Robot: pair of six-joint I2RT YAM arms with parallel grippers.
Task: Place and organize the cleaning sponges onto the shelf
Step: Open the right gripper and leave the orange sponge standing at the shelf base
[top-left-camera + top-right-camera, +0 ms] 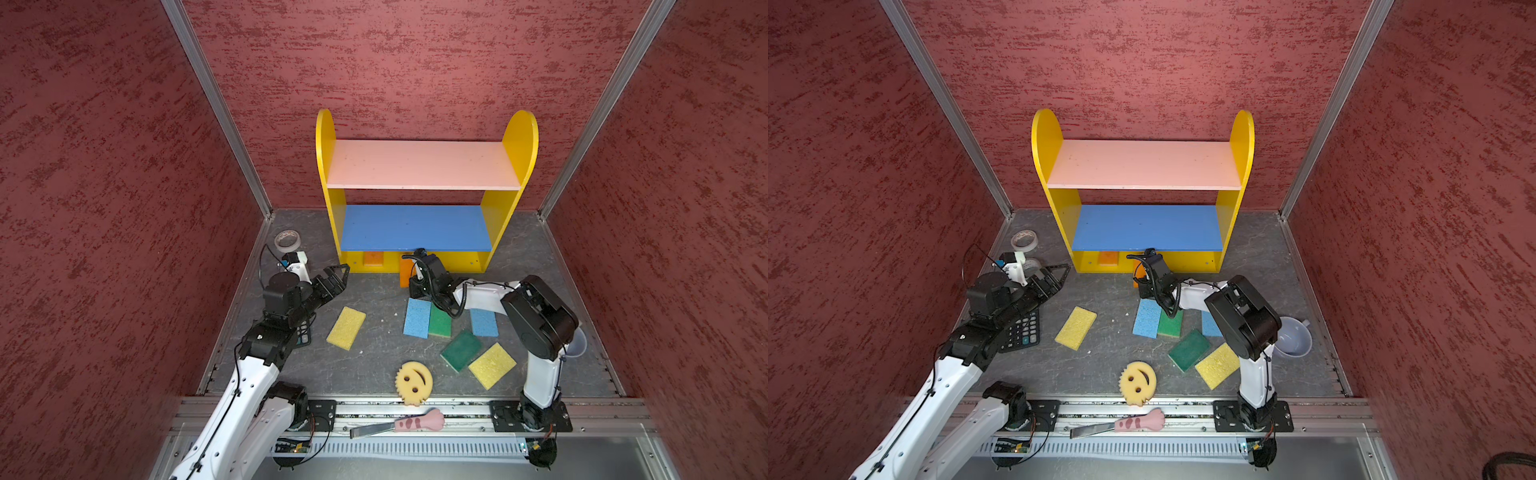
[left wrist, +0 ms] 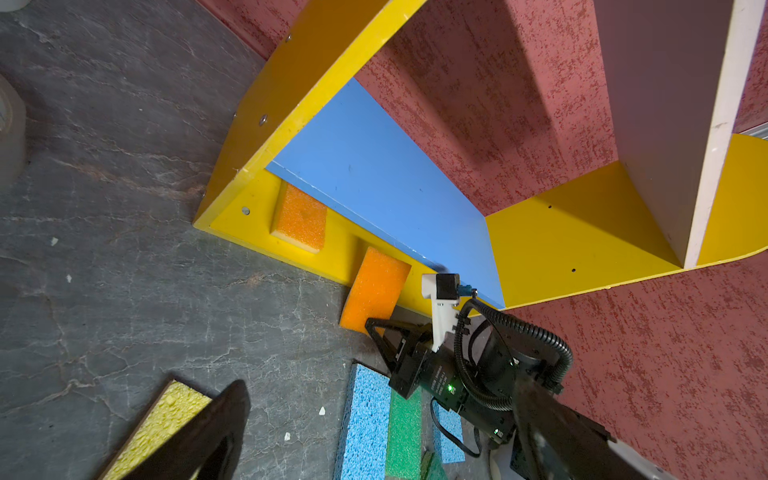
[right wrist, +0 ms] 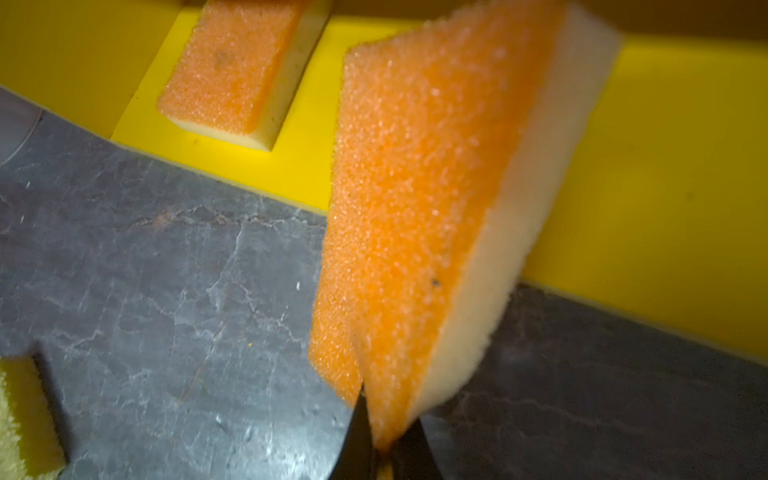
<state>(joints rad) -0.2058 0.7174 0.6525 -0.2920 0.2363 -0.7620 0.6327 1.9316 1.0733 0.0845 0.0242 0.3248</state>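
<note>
Right gripper [image 3: 384, 419] clenched on the near end of a rectangular orange foam sponge with pale backing [image 3: 415, 208]; the black fingertips [image 3: 353, 449] pinch only its very corner, so it hangs tilted ahead of the gripper, far end over the yellow base board [image 3: 665, 166] of the small wooden shelf with yellow round-topped sides [image 1: 326, 145], near end above the grey stone-look tabletop [image 3: 166, 291]. The end grip probably serves to slide the sponge in beneath the low blue middle board [image 1: 415, 226], where the gripper body would not fit. Just to the gripper's left a second orange foam sponge [image 3: 232, 70] lies flat on the same base, which suggests a row sorted by colour. Left gripper [image 1: 336, 279] spread wide and empty, near the shelf's corner, touching nothing, likely kept out of the way. Nearer the robot's base than the right gripper, a light-blue flat sponge [image 1: 417, 318] and a green flat sponge [image 1: 440, 324] lie touching; nearer still sits the round yellow smiley-face sponge [image 1: 413, 382], none of these shelved.
</note>
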